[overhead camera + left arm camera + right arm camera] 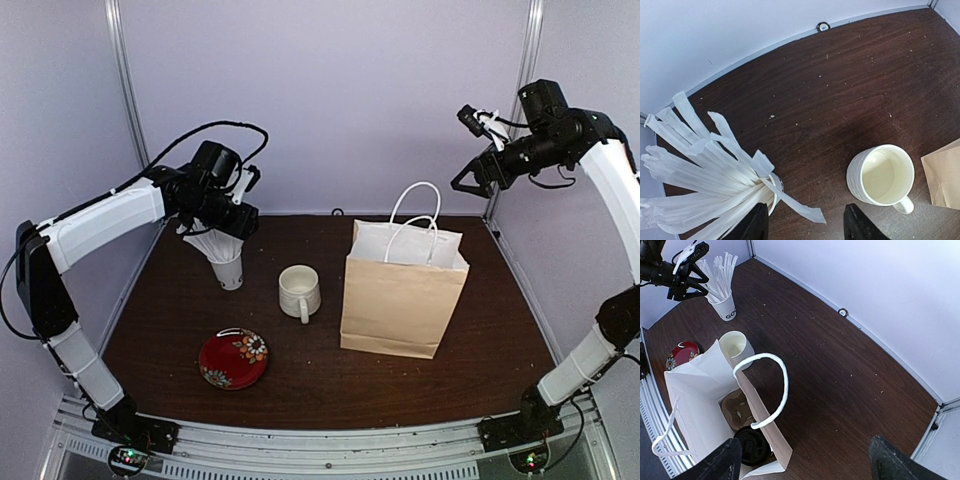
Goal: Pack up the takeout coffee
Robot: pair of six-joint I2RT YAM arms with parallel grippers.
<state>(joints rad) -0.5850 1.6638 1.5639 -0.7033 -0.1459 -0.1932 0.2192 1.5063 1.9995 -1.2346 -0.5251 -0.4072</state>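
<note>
The coffee cup, visible only by its black lid, sits inside the paper bag on the desk. My right jaws hang high, wide open, empty. My left jaws are open, empty, over the straw cup.

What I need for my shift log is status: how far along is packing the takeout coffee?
Done, apparently: the black-lidded coffee sits inside the paper bag, beside a cardboard carrier. In hand: nothing; the right gripper hangs open above the bag, and the left gripper is open by the straw cup. Left: perhaps adding a straw; none is gripped.
</note>
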